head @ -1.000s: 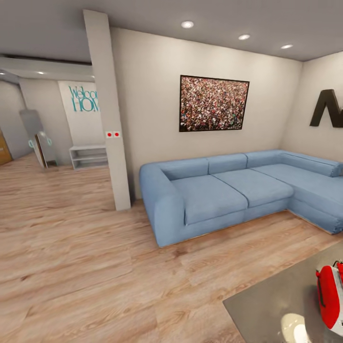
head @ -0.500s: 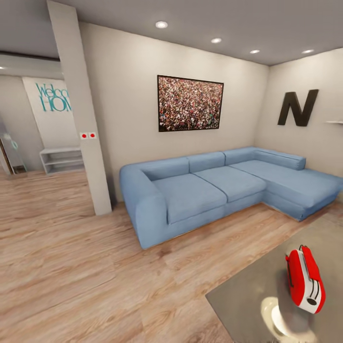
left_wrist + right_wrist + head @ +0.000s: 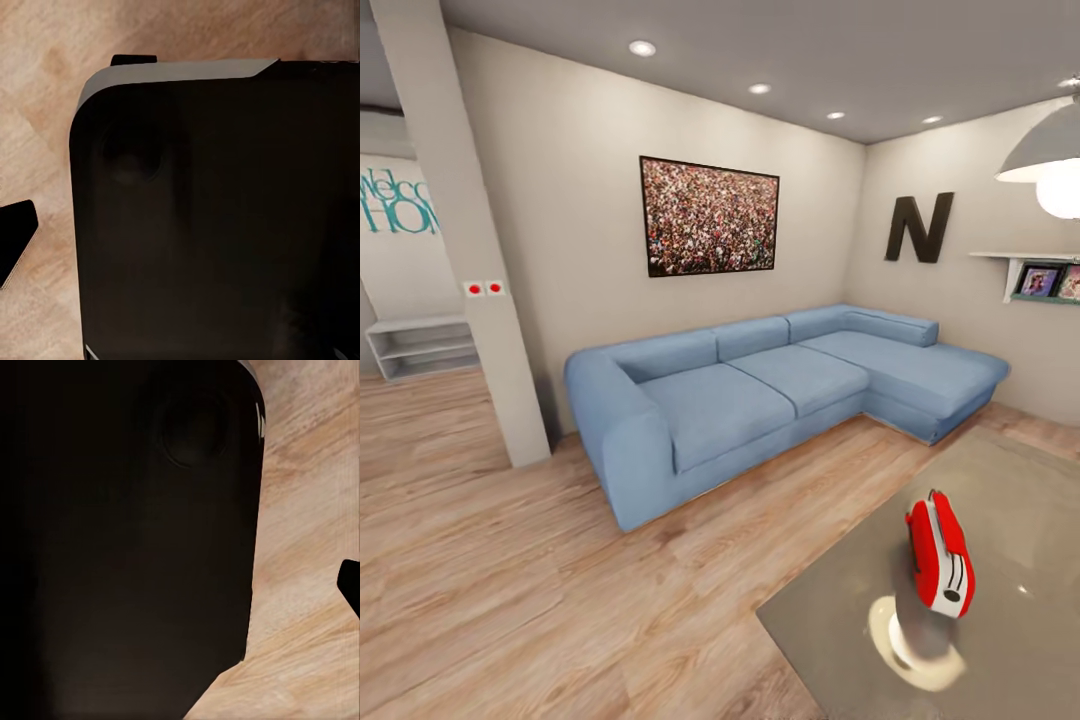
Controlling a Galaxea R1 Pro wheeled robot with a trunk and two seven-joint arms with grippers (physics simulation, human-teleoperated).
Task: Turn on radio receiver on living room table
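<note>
Here, the head view looks across the living room's light wood floor (image 3: 510, 580) toward a blue L-shaped sofa (image 3: 760, 390) set against the beige walls. The radio receiver (image 3: 939, 553) stands at about 4 o'clock in that view, upright on the table (image 3: 1050, 520), near the table's near-left corner and back from both edges that meet there. Its narrow red side with white trim faces the camera, and a thin black handle rises at its top. A round white light reflection (image 3: 920, 640) lies on the glossy top just in front of it.

The table's left edge runs diagonally from 5 o'clock up toward 3 o'clock. Between that edge and the sofa front a strip of bare floor stays open, narrowing toward the sofa's chaise end at 3 o'clock. From 6 through 9 o'clock the floor is wide and unobstructed up to a beige pillar (image 3: 460, 250) at 10 o'clock carrying 2 red switches (image 3: 484, 289). Left of it, a low white shelf (image 3: 420, 345) sits under teal wall lettering.

On the walls hang a framed picture (image 3: 710, 216) at 12 o'clock and a dark letter N (image 3: 919, 229) at 2 o'clock. A white pendant lamp (image 3: 1050, 160) hangs at 2 o'clock above a small shelf with photos (image 3: 1040, 278).

Both wrist views show a dark robot body panel (image 3: 217, 217) over wood floor; whether either arm's jaws are released or clenched cannot be told.
</note>
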